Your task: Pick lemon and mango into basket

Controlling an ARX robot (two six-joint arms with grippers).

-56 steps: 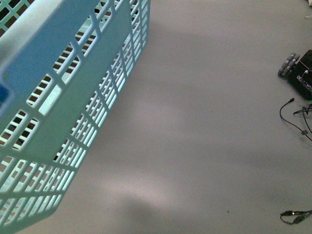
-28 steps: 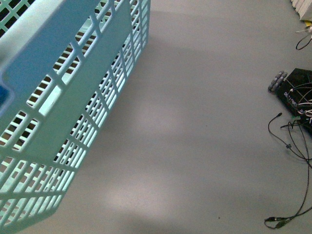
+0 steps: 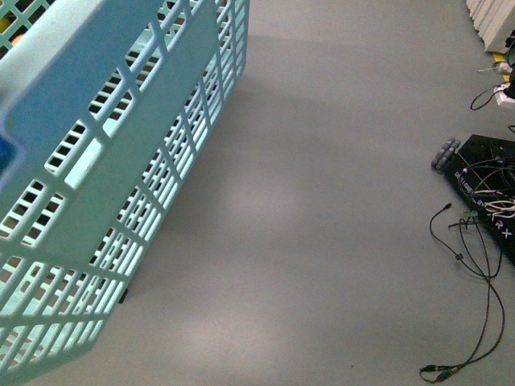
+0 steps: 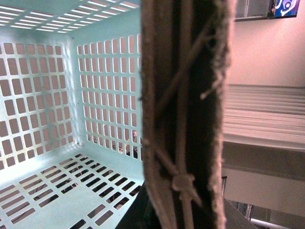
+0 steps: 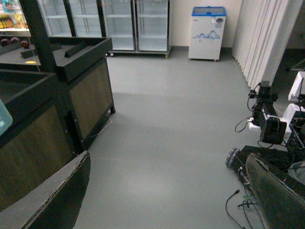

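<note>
The aqua slotted basket (image 3: 96, 169) hangs tilted above the grey floor and fills the left of the front view. In the left wrist view its slotted walls and floor (image 4: 57, 109) look empty in the part that shows. Its brown handle (image 4: 183, 95) runs straight through my left gripper (image 4: 181, 205), which is shut on it. My right gripper (image 5: 167, 191) is open over bare floor, with its dark fingers (image 5: 52, 200) wide apart and nothing between them. The lemon and the mango are out of view.
A black wheeled base (image 3: 487, 189) with loose cables (image 3: 475, 322) lies on the floor at the right. The right wrist view shows dark wooden display stands (image 5: 71, 86), glass-door fridges (image 5: 119, 24), a small chest freezer (image 5: 207, 31) and pale blinds (image 5: 267, 38).
In the front view the black base and its cables have slid left and down, and more cable shows. The basket keeps its place in the picture.
</note>
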